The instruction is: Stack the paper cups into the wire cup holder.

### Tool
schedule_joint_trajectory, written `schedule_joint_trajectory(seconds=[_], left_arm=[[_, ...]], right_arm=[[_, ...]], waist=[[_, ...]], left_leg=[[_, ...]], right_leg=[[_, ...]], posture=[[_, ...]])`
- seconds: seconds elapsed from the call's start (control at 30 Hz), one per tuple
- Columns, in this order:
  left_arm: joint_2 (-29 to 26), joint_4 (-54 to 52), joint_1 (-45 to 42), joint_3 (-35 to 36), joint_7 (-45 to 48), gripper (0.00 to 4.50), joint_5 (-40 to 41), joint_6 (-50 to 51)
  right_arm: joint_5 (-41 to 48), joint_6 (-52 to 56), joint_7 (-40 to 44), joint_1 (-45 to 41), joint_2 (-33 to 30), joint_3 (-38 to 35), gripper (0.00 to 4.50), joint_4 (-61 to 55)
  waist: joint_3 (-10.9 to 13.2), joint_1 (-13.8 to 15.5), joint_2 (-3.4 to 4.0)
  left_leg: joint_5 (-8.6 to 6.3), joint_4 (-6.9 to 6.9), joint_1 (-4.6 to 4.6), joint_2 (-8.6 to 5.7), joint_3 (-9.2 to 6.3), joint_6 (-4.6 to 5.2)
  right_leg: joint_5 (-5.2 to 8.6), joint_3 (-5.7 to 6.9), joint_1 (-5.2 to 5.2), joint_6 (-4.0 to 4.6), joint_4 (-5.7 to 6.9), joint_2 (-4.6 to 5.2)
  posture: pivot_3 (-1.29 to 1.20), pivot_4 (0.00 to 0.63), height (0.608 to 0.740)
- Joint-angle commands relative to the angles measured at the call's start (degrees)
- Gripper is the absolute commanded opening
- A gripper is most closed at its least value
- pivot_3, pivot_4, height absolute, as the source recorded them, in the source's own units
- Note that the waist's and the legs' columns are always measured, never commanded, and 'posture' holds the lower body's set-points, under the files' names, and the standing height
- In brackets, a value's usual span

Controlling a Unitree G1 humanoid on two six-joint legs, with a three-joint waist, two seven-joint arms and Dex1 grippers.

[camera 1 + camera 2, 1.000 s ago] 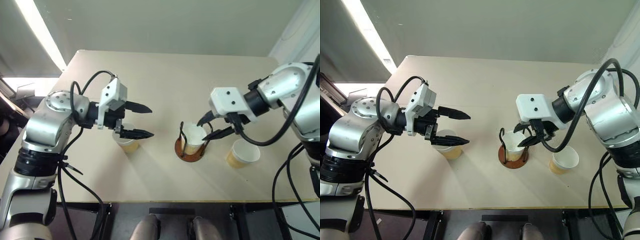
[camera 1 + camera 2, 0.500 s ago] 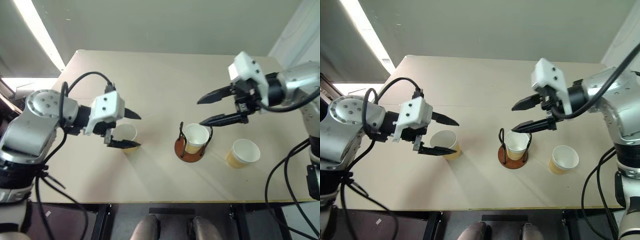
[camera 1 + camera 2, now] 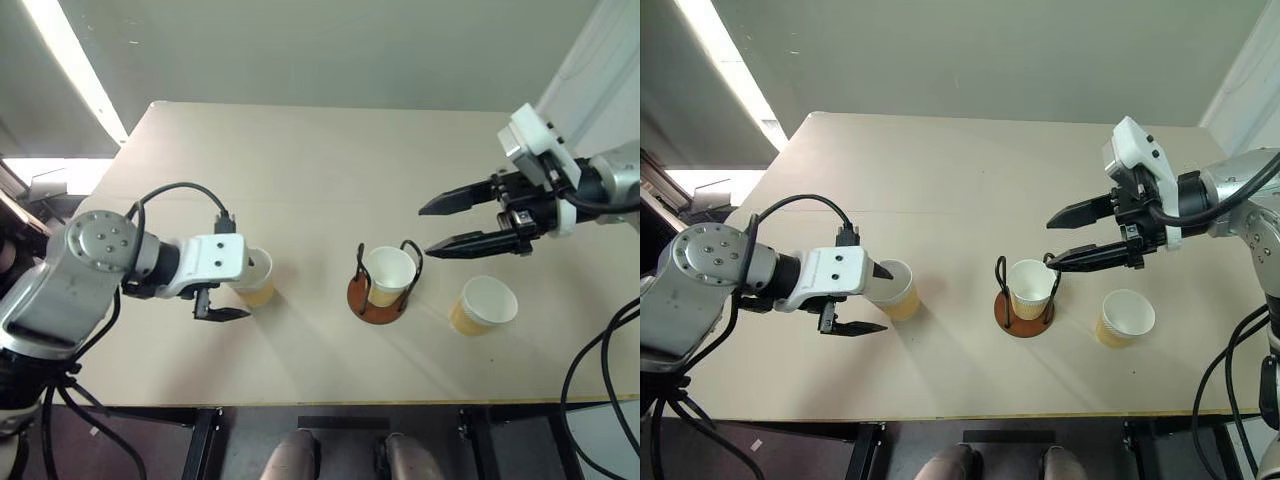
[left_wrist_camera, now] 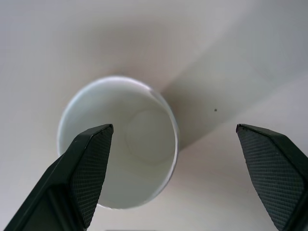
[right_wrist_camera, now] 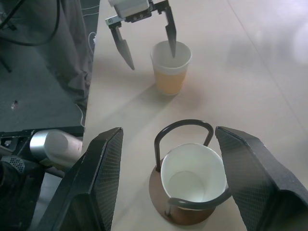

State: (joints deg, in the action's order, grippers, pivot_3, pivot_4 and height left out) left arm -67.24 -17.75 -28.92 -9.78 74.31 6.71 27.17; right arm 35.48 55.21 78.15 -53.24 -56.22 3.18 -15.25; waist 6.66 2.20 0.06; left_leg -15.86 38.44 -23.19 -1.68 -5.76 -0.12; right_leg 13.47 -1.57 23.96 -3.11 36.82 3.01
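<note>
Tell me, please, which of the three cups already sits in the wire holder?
The middle cup; it stands inside the holder, while the other two stand bare on the table.

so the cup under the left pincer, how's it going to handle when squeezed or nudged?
The paper cup is thin-walled and empty, so probably very light; a hard squeeze from the open left pincer would likely dent it. It stands upright on the smooth table on a narrow base, so a sideways nudge may tip it. Once down, its taper would likely make it roll in an arc.

table (image 3: 330,160): beige, matte | ceiling light strip (image 3: 75,65): lit
</note>
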Motion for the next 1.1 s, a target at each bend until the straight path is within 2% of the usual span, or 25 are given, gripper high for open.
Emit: schedule_joint_trajectory(seconds=[0.03,0.1,0.2,0.53,0.73,0.93,1.1], left_arm=[[0.9,0.9,0.0,-1.2,-0.4,4.41,-2.0,-1.9],[2.1,1.9,0.3,-2.5,-0.2,4.41,-2.9,-3.1],[4.6,3.4,-0.3,-3.5,-0.4,3.80,-3.5,-5.9],[8.4,6.4,-7.9,-2.4,4.1,0.14,-0.3,-10.5],[11.8,11.7,-21.5,-2.2,9.9,0.06,4.4,-9.4],[19.3,16.8,-35.4,-2.6,16.7,0.06,13.2,-2.7],[24.8,22.0,-42.3,-5.7,18.2,0.06,16.4,-2.5]], right_arm=[[1.5,-0.3,-0.9,-0.1,-1.3,-2.5,3.14,-1.5],[2.1,-0.2,-1.3,0.4,-1.7,-2.7,3.14,-1.9],[2.6,-1.0,-1.7,1.5,-2.3,-3.3,3.17,-2.6],[3.3,-2.6,-2.5,3.6,-4.1,-4.9,3.17,-2.8],[3.5,-3.0,-2.8,4.2,-5.8,-5.8,3.17,-2.2],[4.4,-2.4,-3.6,5.7,-7.8,-8.0,3.17,-2.7],[5.5,-1.5,-5.2,7.4,-9.1,-10.1,3.17,-3.6]], waist=[[0.0,0.0,0.00],[0.0,0.0,0.00],[0.0,0.0,0.00],[0.0,0.0,0.00],[0.0,0.2,0.00],[0.0,0.3,0.00],[0.0,0.2,0.00]], left_leg=[[0.00,0.00,0.00,0.00,0.00,0.00],[0.00,0.00,0.00,0.00,0.00,-0.01],[0.00,-0.01,-0.01,-0.01,0.00,0.00],[0.00,-0.02,-0.01,0.00,0.00,0.00],[0.00,0.03,-0.04,-0.01,0.01,0.00],[-0.02,0.07,-0.19,-0.05,0.00,0.05],[-0.02,0.07,-0.23,-0.04,0.01,0.06]], right_leg=[[0.00,0.00,0.00,0.00,0.00,0.00],[0.01,0.00,0.00,0.01,0.01,0.00],[0.01,0.01,0.00,0.01,0.08,0.01],[0.01,0.01,0.00,0.01,0.11,0.01],[0.00,0.02,-0.01,0.00,0.12,0.02],[-0.03,0.05,0.01,-0.06,0.08,0.06],[-0.07,0.06,0.03,-0.12,0.01,0.08]], posture=[[0.00,0.150,0.740],[0.00,0.150,0.740],[0.00,0.150,0.740],[0.00,0.150,0.740],[0.00,0.150,0.740],[0.00,0.150,0.740],[0.00,0.150,0.740]])
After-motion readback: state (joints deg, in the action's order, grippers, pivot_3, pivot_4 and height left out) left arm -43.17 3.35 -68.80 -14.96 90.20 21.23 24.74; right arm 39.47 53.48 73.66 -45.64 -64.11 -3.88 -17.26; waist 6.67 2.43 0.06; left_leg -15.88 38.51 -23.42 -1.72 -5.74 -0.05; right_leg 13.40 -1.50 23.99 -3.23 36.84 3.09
